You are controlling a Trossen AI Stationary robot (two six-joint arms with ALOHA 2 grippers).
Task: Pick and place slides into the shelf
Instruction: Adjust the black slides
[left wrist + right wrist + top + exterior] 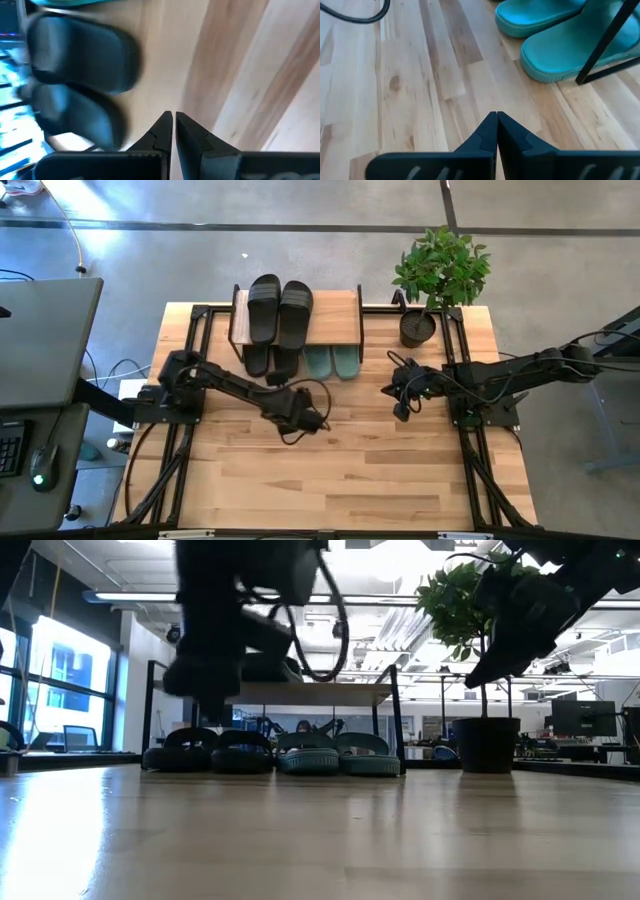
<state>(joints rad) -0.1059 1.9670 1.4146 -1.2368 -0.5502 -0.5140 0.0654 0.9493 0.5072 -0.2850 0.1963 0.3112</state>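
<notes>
Four slides [279, 311] were black, two [333, 362] sage green; the shelf [335, 315] top and bench [330, 470] were pale wood.

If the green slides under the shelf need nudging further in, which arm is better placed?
Probably the right. The right gripper, shut, faces the sage green slide sandals under the low wooden-topped shelf. The left gripper, also shut, faces the matte black pair beside them.

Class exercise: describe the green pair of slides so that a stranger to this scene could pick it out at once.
Find the low wooden shelf at the table's far edge, beside the potted plant. Underneath it four slides lie in a row on the tabletop. The green pair is nearest the plant; every other slide is black.
</notes>
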